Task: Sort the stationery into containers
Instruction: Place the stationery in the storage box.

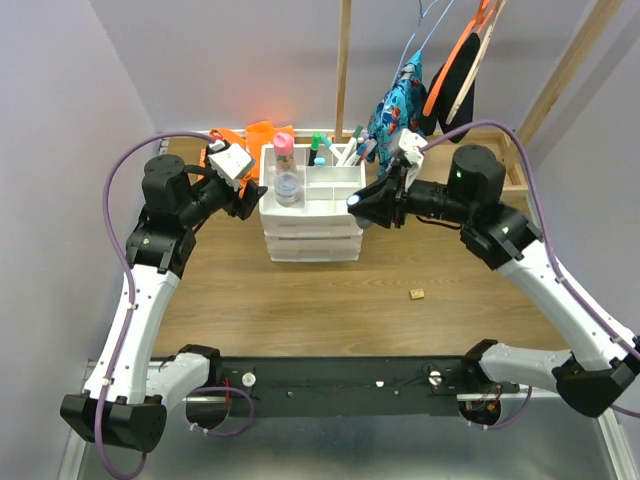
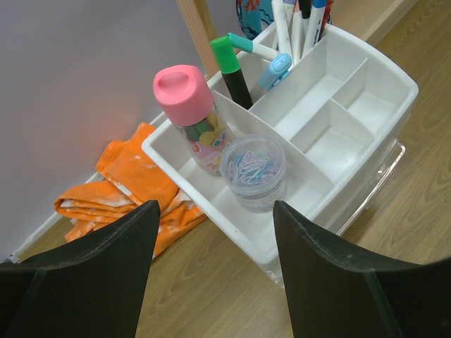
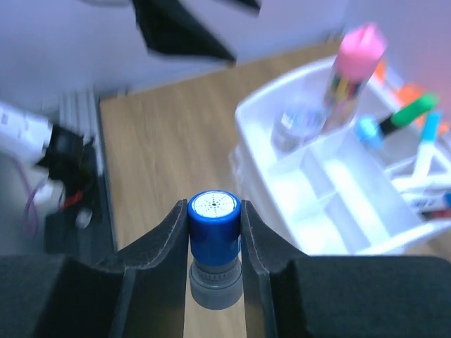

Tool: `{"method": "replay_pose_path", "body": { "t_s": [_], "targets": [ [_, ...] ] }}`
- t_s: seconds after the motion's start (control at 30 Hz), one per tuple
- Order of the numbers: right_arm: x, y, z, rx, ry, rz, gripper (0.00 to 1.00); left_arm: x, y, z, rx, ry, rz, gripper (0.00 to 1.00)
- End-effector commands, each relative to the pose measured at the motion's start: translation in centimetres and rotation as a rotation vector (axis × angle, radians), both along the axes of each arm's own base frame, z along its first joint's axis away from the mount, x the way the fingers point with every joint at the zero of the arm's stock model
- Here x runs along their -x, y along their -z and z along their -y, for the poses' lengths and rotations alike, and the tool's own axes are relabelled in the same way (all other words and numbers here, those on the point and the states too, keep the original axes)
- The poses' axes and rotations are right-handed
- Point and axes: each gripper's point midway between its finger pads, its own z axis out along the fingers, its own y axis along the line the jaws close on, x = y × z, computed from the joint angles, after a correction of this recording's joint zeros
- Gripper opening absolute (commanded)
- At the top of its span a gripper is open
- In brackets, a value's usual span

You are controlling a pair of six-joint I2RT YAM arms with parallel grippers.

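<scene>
Glossy plastic drawer unit (image 1: 312, 240), wooden table (image 1: 300, 300)

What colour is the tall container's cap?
The cap is pink; left wrist view shows it best.

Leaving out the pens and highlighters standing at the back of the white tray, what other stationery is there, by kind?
Pink-capped clear bottle: 1
Clear jar of paper clips: 1
Stubby blue stamp, in the right gripper: 1
Tan block, on the table: 1
Total: 4
</scene>
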Motion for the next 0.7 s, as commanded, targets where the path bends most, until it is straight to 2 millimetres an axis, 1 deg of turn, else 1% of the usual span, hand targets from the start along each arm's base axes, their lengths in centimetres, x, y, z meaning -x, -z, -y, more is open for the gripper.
{"method": "replay_pose_path", "body": {
  "t_s": [0.0, 0.03, 0.13, 0.17, 0.2, 0.23, 0.27, 0.3, 0.4, 0.5, 0.57, 0.6, 0.63, 0.67],
  "targets": [
    [-3.3, -5.7, -1.2, -0.357, 0.127, 0.189, 0.21, 0.3, -1.3, -0.4, 0.002, -0.009, 0.039, 0.74],
    [-4.1, -4.6, -1.7, -0.351, 0.135, 0.175, 0.2, 0.4, -1.2, -0.4, 0.0, -0.011, 0.037, 0.75],
    [-5.2, -4.8, -2.1, -0.38, 0.149, 0.228, 0.21, 0.4, -1.1, -0.6, -0.006, -0.017, 0.033, 0.75],
    [-5.6, -3.8, -2.4, -0.372, 0.148, 0.228, 0.21, 0.4, -0.9, -0.8, -0.007, -0.022, 0.03, 0.74],
    [-5.8, -4.3, -2.5, -0.401, 0.145, 0.261, 0.22, 0.4, -0.9, -0.8, -0.004, -0.023, 0.028, 0.75],
    [-5.9, -4.1, -2.7, -0.41, 0.142, 0.269, 0.22, 0.4, -0.7, -0.8, -0.003, -0.023, 0.024, 0.75],
    [-6.3, -2.8, -3.0, -0.4, 0.143, 0.261, 0.22, 0.4, -0.5, -0.8, -0.003, -0.025, 0.015, 0.74],
    [-6.4, -3.2, -3.0, -0.421, 0.139, 0.285, 0.22, 0.3, -0.5, -0.9, -0.003, -0.025, 0.015, 0.75],
    [-7.2, -2.0, -3.6, -0.426, 0.142, 0.286, 0.22, 0.3, -0.3, -1.0, -0.005, -0.031, 0.005, 0.75],
    [-7.3, -1.4, -3.9, -0.44, 0.131, 0.275, 0.22, 0.1, -0.2, -1.2, -0.009, -0.039, 0.002, 0.75],
    [-7.6, -0.4, -4.5, -0.444, 0.119, 0.244, 0.22, 0.0, 0.0, -1.3, -0.01, -0.041, -0.005, 0.75],
    [-7.5, -0.5, -4.6, -0.457, 0.109, 0.248, 0.22, 0.0, 0.2, -1.3, -0.009, -0.043, -0.011, 0.75],
    [-7.7, 0.6, -4.9, -0.452, 0.107, 0.227, 0.22, -0.1, 0.4, -1.3, -0.011, -0.042, -0.015, 0.75],
    [-7.8, 1.0, -5.0, -0.452, 0.107, 0.228, 0.21, -0.1, 0.6, -1.4, -0.012, -0.044, -0.018, 0.75]
  ]
}}
